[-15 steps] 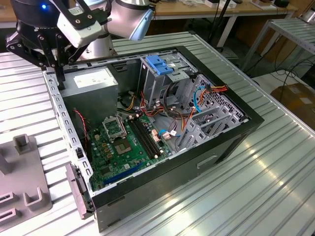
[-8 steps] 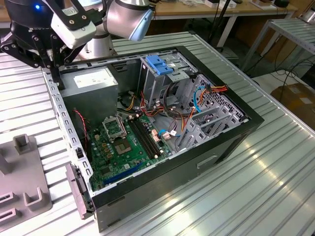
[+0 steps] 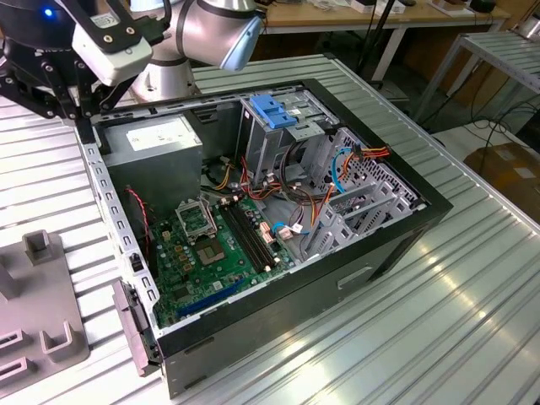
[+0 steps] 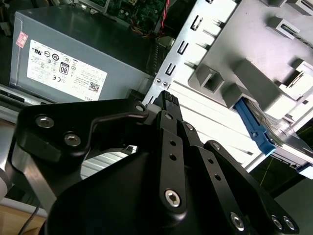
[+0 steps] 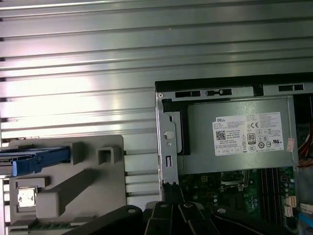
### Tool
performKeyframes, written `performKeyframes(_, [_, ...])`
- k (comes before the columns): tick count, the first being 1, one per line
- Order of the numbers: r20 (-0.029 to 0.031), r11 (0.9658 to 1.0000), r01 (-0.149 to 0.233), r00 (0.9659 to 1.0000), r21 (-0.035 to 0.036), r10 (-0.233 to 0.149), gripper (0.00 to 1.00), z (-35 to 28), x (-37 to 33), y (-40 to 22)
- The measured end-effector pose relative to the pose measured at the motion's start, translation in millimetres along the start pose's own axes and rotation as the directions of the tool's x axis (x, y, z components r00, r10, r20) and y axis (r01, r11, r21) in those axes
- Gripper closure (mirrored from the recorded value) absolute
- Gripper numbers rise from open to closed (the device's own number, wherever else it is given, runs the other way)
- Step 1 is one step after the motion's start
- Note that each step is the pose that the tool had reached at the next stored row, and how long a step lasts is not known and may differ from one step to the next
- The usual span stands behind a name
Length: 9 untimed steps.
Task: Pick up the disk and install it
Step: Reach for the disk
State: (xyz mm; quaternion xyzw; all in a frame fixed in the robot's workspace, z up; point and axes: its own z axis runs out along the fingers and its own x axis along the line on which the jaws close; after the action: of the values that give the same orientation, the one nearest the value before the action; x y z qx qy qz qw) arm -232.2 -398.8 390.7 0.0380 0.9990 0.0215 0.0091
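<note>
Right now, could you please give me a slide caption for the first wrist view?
Light-blue-bracketed silver disk sitting in grey slotted fixture on ribbed metal table, beside open computer case.

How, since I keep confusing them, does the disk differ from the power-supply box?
The disk lies in the grey holder outside the computer case; the power-supply box is mounted inside it. The disk carries a blue plastic bracket; the box is plain grey with a white sticker. The disk is a thin slab, the box far bulkier. Both are grey metal.

Disk (image 5: 36, 159), seemingly, in fixture (image 5: 93, 186) beside case (image 5: 168, 132)
</note>
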Motion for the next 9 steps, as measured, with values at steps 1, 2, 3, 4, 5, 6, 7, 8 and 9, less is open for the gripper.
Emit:
performKeyframes(1, [0.0000,1.0000,0.000,1.0000,0.0000,0.000,0.90,0.0,2.0,0.0])
performKeyframes(2, [0.0000,1.0000,0.000,1.0000,-0.0001,0.000,0.90,0.0,4.2,-0.1])
performKeyframes(3, [0.0000,1.0000,0.000,1.0000,-0.0001,0.000,0.90,0.0,7.2,0.0])
performKeyframes(4, [0.0000,1.0000,0.000,1.0000,0.0000,0.000,0.90,0.0,9.1,0.0])
performKeyframes(5, [0.0000,1.0000,0.000,1.0000,0.0000,0.000,0.90,-0.1,11.2,0.0])
performKeyframes(6, [0.0000,1.0000,0.000,1.0000,0.0000,0.000,0.90,-0.1,12.9,0.1])
performKeyframes(7, [0.0000,1.0000,0.000,1.0000,0.0000,0.000,0.90,-0.1,14.9,0.1])
performKeyframes(8, [0.0000,1.0000,0.000,1.0000,0.0000,0.000,0.90,-0.1,16.8,0.1])
performKeyframes(9, [0.0000,1.0000,0.000,1.0000,0.0000,0.000,0.90,-0.1,18.7,0.2])
